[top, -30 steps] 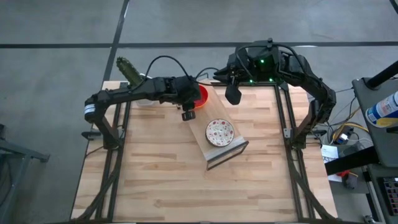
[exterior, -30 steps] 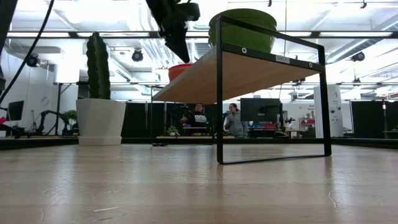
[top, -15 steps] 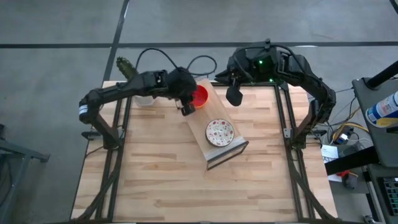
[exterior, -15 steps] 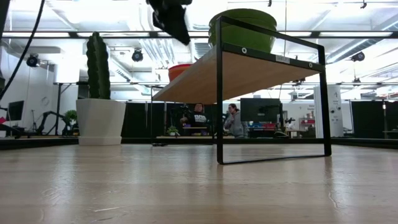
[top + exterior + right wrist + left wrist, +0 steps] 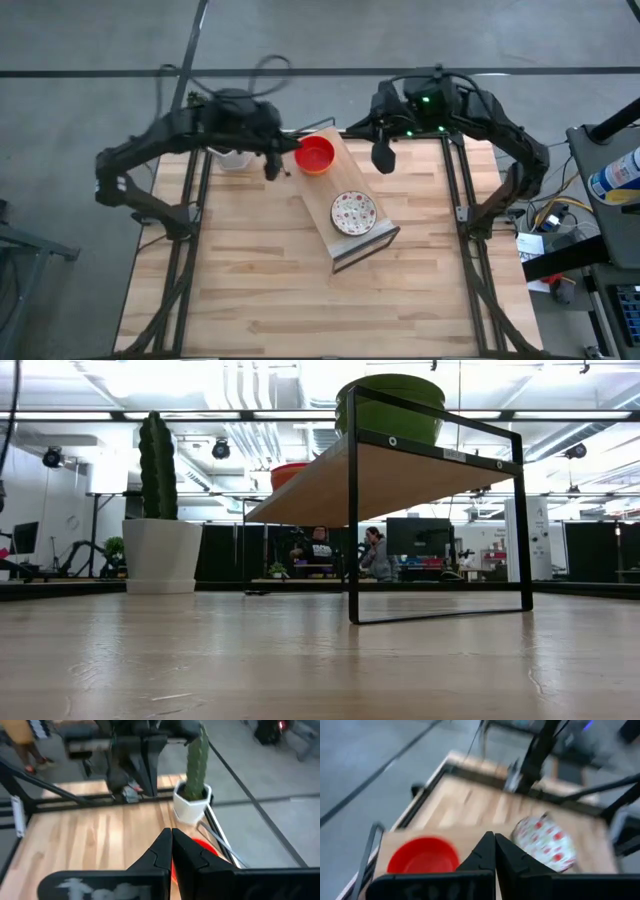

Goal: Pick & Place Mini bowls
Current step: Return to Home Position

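Note:
A plain red mini bowl [image 5: 315,155] sits on the far end of a slanted wooden shelf [image 5: 330,185]. A white, red-speckled mini bowl [image 5: 353,212] sits nearer its middle. My left gripper [image 5: 272,165] hangs shut and empty just left of the red bowl, clear of it. In the left wrist view its fingers [image 5: 494,851] meet between the red bowl [image 5: 422,855] and the speckled bowl [image 5: 544,842]. My right gripper [image 5: 383,157] hangs shut and empty to the right of the shelf's far end. Its own view [image 5: 171,847] confirms it.
A cactus in a white pot [image 5: 235,158] stands at the far left, right by my left arm, and shows in the low view [image 5: 162,550]. The shelf's black metal frame [image 5: 352,510] raises the board above the table. Bare wooden tabletop [image 5: 300,310] lies toward the near edge.
My left gripper has drawn away from the red bowl toward the table's left edge and risen out of the low view. The arm has swung back over the far left corner. Both bowls stay in place on the shelf.

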